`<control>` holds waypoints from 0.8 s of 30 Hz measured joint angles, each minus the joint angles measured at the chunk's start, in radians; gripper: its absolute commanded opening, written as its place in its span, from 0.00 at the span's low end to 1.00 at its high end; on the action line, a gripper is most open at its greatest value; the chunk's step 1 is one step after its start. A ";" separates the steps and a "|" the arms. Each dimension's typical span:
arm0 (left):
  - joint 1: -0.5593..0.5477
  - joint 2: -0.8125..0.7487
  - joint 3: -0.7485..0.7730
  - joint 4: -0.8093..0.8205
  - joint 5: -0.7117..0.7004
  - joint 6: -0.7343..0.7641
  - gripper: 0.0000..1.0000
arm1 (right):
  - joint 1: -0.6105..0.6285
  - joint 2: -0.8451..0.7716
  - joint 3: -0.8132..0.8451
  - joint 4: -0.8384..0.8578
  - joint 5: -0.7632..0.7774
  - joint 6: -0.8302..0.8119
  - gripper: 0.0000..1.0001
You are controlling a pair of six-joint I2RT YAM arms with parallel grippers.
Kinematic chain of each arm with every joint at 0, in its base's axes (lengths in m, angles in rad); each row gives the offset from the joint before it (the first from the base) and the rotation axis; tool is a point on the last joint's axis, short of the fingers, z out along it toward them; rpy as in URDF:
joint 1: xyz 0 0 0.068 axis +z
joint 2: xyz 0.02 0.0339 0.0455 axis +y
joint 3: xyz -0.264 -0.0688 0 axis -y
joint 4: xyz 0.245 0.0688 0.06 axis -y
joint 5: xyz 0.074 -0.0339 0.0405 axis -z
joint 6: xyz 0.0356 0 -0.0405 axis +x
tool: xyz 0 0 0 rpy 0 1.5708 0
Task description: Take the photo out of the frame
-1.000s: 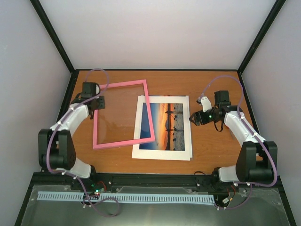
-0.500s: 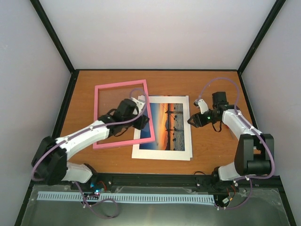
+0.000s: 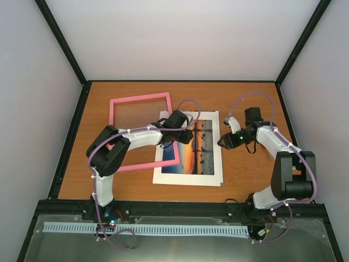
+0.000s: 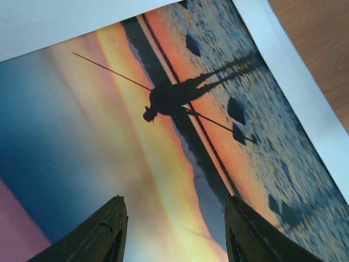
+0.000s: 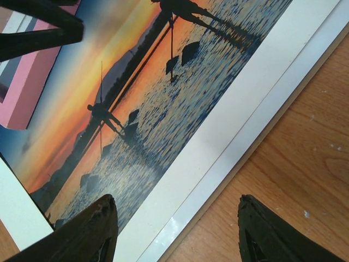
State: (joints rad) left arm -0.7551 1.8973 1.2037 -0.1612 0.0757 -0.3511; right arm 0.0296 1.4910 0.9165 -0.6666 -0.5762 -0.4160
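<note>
Photo (image 3: 203, 146), a glossy orange-sunset print, lies flat just right of the thin pink rectangular frame (image 3: 139, 99), its left edge under the frame's rail. Left gripper (image 4: 174, 203) has swung from the frame's left side to above the print, jaws parted, empty. Right gripper (image 5: 174, 202) is further right of the frame, also parted. Sliding the print clear looks next.

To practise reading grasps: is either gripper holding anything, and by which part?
Nothing is held. The left gripper is open over the photo, the right gripper open at its edge, nothing between either's fingers.

The left arm (image 3: 136, 136) folds at the elbow and stretches rightward, left gripper (image 4: 175, 204) angled down, jaws parted. The right arm (image 3: 272, 143) bends inward, right gripper (image 5: 175, 202) low, jaws half open.
</note>
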 measured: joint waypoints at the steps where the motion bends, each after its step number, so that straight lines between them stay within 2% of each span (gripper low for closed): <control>1: 0.000 0.025 0.018 0.000 -0.001 -0.005 0.50 | 0.000 0.000 0.000 0.000 0.001 -0.003 0.58; 6: 0.002 0.088 0.046 -0.029 -0.005 -0.029 0.50 | 0.000 -0.003 0.000 -0.004 0.004 -0.008 0.58; 9: 0.010 0.082 0.014 -0.032 -0.013 -0.040 0.50 | 0.000 -0.004 0.000 -0.004 0.008 -0.008 0.58; 18: 0.088 -0.139 -0.257 -0.029 -0.057 -0.091 0.51 | 0.001 -0.004 0.000 -0.012 0.015 -0.011 0.58; 24: 0.161 -0.200 -0.328 -0.047 -0.099 -0.097 0.51 | 0.001 -0.004 0.000 -0.016 0.016 -0.014 0.58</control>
State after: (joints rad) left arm -0.5938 1.6978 0.8753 -0.2081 -0.0231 -0.4477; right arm 0.0303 1.4872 0.9165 -0.6823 -0.5606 -0.4301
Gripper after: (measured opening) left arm 0.511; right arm 0.583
